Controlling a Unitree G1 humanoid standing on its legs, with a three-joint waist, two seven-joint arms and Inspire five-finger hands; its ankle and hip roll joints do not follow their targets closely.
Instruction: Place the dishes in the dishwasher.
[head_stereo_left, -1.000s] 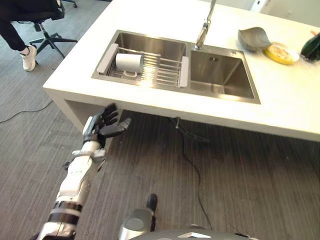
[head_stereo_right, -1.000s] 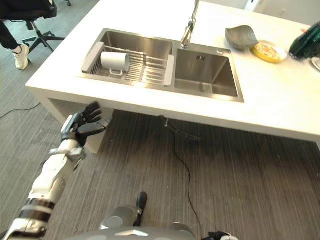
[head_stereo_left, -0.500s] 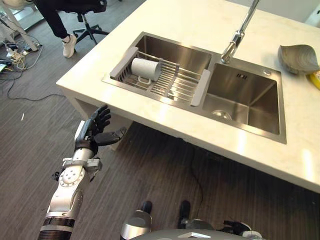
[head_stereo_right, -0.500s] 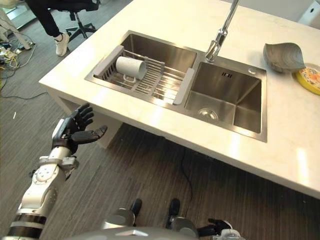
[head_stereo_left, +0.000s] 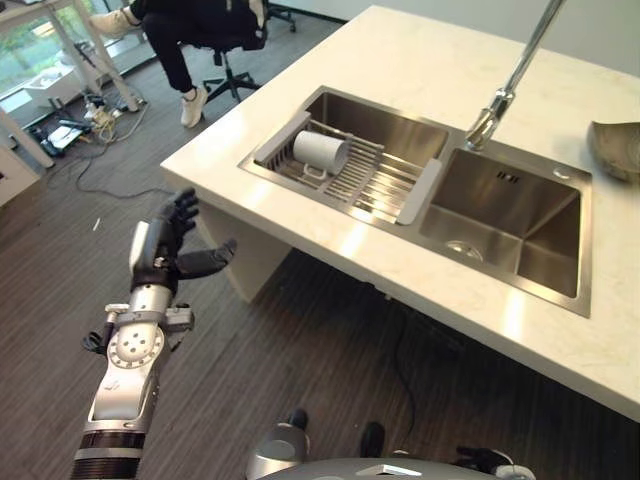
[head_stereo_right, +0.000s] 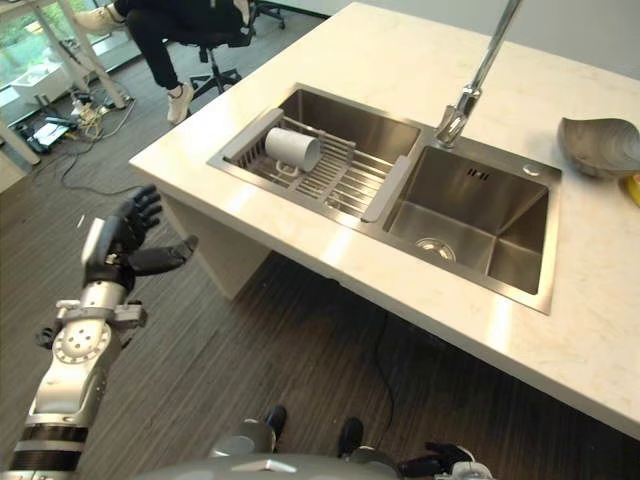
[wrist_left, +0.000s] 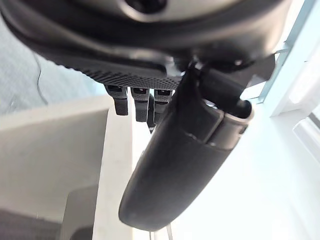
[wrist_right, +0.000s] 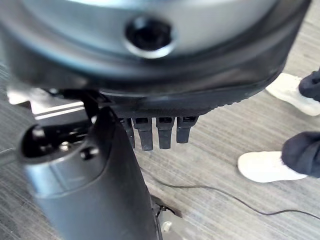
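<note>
The left hand (head_stereo_left: 165, 250) is raised over the dark floor (head_stereo_left: 330, 360), in front of the counter's near left corner. Its fingers are spread and nearly straight, the thumb stands out toward the counter, and nothing is held. In the left wrist view the same hand (wrist_left: 175, 165) is seen with relaxed fingers and no object between thumb and fingers.

Beyond the hand and to its right, the pale counter (head_stereo_left: 420, 70) is seen with a double steel sink (head_stereo_left: 520, 215) set into it. A drying rack (head_stereo_left: 365, 175) is laid across the sink's left basin. A white mug (head_stereo_left: 320, 152) is lying on its side at the rack's left end, well apart from the hand. A tall tap (head_stereo_left: 497, 100) is mounted behind the divide between the basins. Further right, just beyond the sink's back right corner, a grey bowl (head_stereo_right: 598, 146) is standing.

Far beyond the hand, a person (head_stereo_left: 195, 25) is seated on an office chair (head_stereo_left: 235, 60).

In the right wrist view the right hand (wrist_right: 150, 130) is seen over grey floor, fingers relaxed, nothing gripped; a person's white shoes (wrist_right: 270, 165) are visible past it.
</note>
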